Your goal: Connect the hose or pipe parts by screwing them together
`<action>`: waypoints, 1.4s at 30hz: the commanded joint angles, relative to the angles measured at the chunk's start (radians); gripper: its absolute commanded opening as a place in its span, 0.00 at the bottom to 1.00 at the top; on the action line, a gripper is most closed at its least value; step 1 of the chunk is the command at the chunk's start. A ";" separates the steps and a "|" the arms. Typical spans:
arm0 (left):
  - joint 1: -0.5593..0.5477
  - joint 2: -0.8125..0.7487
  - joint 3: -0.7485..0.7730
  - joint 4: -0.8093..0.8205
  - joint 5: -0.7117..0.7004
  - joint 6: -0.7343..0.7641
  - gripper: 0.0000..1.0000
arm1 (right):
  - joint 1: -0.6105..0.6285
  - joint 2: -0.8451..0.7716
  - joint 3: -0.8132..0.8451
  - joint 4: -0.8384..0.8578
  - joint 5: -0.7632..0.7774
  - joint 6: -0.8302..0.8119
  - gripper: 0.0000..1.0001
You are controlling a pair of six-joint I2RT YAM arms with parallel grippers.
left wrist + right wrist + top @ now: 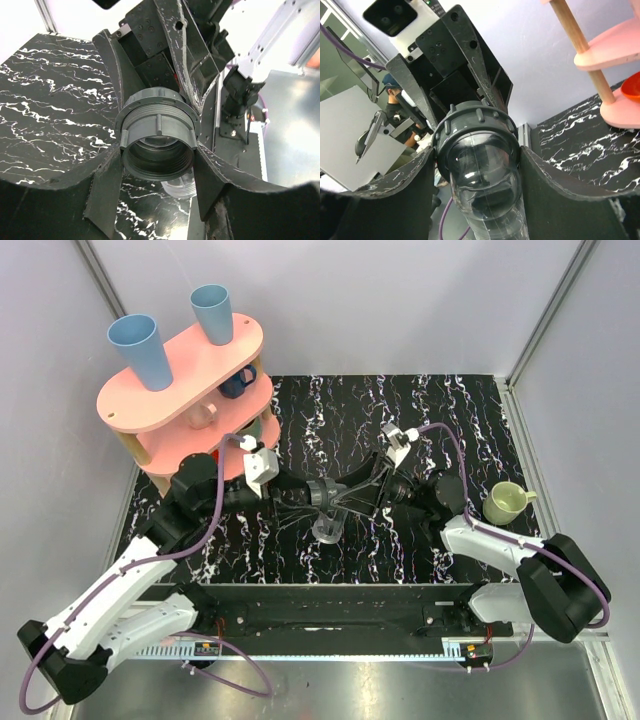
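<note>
Left gripper [157, 155] clamps one grey threaded coupling [157, 137]. Right gripper [477, 165] clamps one grey ribbed nut [475, 125] on one clear pipe [485, 200]. The parts are apparently joined, above the worktop [450, 410]. Beyond: two blue cups [140, 348], one green mug [507, 503].

Two blue cups [135, 345], one green mug [505, 503]

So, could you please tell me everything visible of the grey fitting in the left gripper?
The grey fitting looks like matte plastic: a short tube, threaded at its near end, with a ribbed ring around it. The left gripper holds it above the table by its sides; its far end meets the collar in the right gripper.
</note>
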 commanded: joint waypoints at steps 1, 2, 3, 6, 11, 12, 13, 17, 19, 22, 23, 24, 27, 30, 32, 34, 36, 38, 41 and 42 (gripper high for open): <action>-0.086 0.112 -0.019 -0.170 0.078 0.219 0.00 | 0.065 -0.029 0.058 0.058 -0.021 0.079 0.17; -0.096 0.118 -0.017 -0.176 0.074 0.240 0.00 | 0.063 -0.030 0.056 0.056 -0.026 0.091 0.17; -0.104 0.122 -0.007 -0.185 0.056 0.256 0.00 | 0.063 -0.026 0.055 0.056 -0.029 0.099 0.17; -0.149 0.133 -0.005 -0.204 0.008 0.341 0.00 | 0.063 -0.023 0.051 0.047 -0.038 0.118 0.16; -0.222 0.139 -0.016 -0.219 -0.086 0.458 0.00 | 0.065 -0.024 0.058 0.010 -0.043 0.128 0.13; -0.227 0.141 -0.016 -0.219 -0.109 0.475 0.00 | 0.063 -0.024 0.059 0.000 -0.043 0.130 0.13; -0.230 0.144 -0.014 -0.219 -0.118 0.481 0.00 | 0.063 -0.026 0.059 0.002 -0.046 0.134 0.13; -0.238 0.147 -0.014 -0.217 -0.138 0.515 0.00 | 0.060 -0.021 0.053 0.039 -0.051 0.159 0.12; -0.242 0.145 -0.019 -0.211 -0.164 0.521 0.00 | 0.057 -0.009 0.051 0.067 -0.057 0.180 0.11; -0.255 0.136 -0.031 -0.187 -0.213 0.536 0.00 | 0.054 0.020 0.054 0.113 -0.060 0.239 0.10; -0.264 0.127 -0.037 -0.170 -0.234 0.549 0.00 | 0.054 0.031 0.056 0.117 -0.060 0.260 0.09; -0.268 0.119 -0.051 -0.155 -0.279 0.553 0.00 | 0.053 0.034 0.058 0.121 -0.061 0.268 0.09; -0.285 0.092 -0.085 -0.090 -0.375 0.582 0.00 | 0.051 0.040 0.056 0.121 -0.063 0.274 0.08; -0.308 0.061 -0.123 -0.020 -0.476 0.627 0.00 | 0.050 0.046 0.056 0.122 -0.058 0.292 0.07; -0.322 0.046 -0.134 0.013 -0.507 0.654 0.00 | 0.047 0.057 0.059 0.119 -0.055 0.317 0.06; -0.328 0.046 -0.137 0.019 -0.535 0.670 0.00 | 0.047 0.065 0.061 0.119 -0.048 0.341 0.05; -0.339 0.046 -0.139 0.025 -0.563 0.691 0.00 | 0.042 0.080 0.059 0.118 -0.038 0.358 0.04; -0.354 0.050 -0.142 0.033 -0.587 0.710 0.00 | 0.042 0.097 0.056 0.118 -0.034 0.372 0.04; -0.371 0.058 -0.154 0.062 -0.650 0.725 0.00 | 0.042 0.120 0.053 0.118 -0.023 0.380 0.04; -0.377 0.061 -0.157 0.069 -0.685 0.728 0.00 | 0.040 0.126 0.050 0.118 -0.015 0.384 0.04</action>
